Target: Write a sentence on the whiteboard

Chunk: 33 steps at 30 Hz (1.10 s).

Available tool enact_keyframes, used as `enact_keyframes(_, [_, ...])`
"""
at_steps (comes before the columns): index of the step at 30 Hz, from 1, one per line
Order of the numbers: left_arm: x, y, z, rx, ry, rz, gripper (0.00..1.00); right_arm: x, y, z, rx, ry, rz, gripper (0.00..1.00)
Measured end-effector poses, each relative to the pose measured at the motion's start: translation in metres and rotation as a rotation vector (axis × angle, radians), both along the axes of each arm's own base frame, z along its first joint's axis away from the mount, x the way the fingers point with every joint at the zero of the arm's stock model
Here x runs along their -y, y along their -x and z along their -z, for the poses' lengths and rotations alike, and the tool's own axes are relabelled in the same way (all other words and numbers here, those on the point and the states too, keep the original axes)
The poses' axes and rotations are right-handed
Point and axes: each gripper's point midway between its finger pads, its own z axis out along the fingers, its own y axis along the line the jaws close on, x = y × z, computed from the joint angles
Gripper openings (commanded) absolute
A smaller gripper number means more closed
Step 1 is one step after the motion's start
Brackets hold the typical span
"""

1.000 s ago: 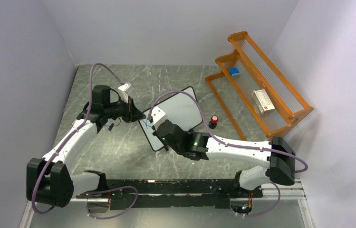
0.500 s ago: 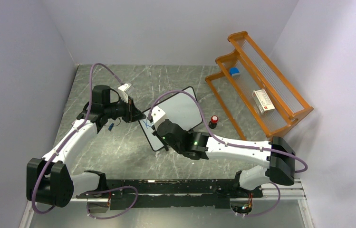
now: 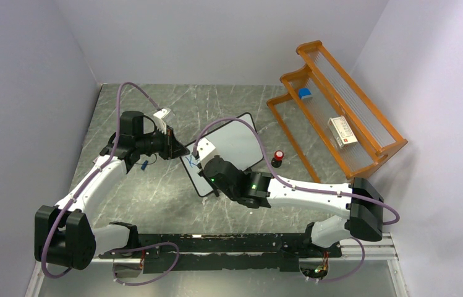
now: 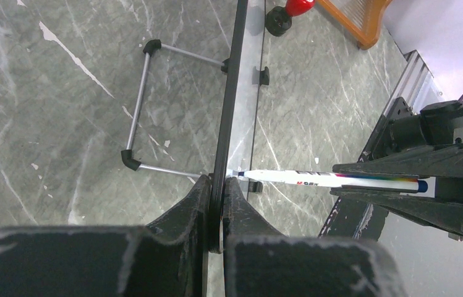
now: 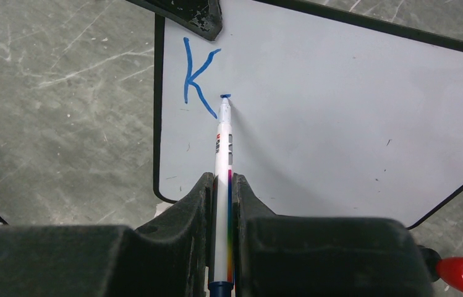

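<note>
The small black-framed whiteboard sits mid-frame in the top view. The left gripper is clamped on its left edge. The right gripper pinches a white rainbow-striped marker, whose tip touches the board beside a blue handwritten "K".

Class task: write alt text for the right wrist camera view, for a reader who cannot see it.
The right tool grips a white marker whose blue tip touches the whiteboard at a short blue stroke just right of a blue letter K. The rest of the board is blank, and a grey marbled table shows around it.
</note>
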Motion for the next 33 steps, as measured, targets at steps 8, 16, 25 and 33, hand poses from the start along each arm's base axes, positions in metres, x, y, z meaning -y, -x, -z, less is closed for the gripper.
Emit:
enact_keyframes(8, [-0.0001,-0.0001,0.0001,0.000,-0.001,0.000,0.05,0.0023,-0.0025,-0.0006,0.003,-0.002,0.019,0.00])
enact_keyframes(16, [-0.0002,-0.0003,0.0004,0.000,-0.001,-0.001,0.05,0.0039,-0.0043,-0.0008,0.005,-0.002,0.030,0.00])
enact_keyframes(25, [-0.0001,-0.0008,0.0002,-0.001,-0.001,-0.001,0.05,0.0071,-0.0069,-0.0014,0.012,0.003,0.045,0.00])
enact_keyframes(33, [-0.0001,-0.0010,-0.0001,0.000,-0.001,-0.001,0.05,0.0064,-0.0071,-0.0022,0.015,0.001,0.042,0.00])
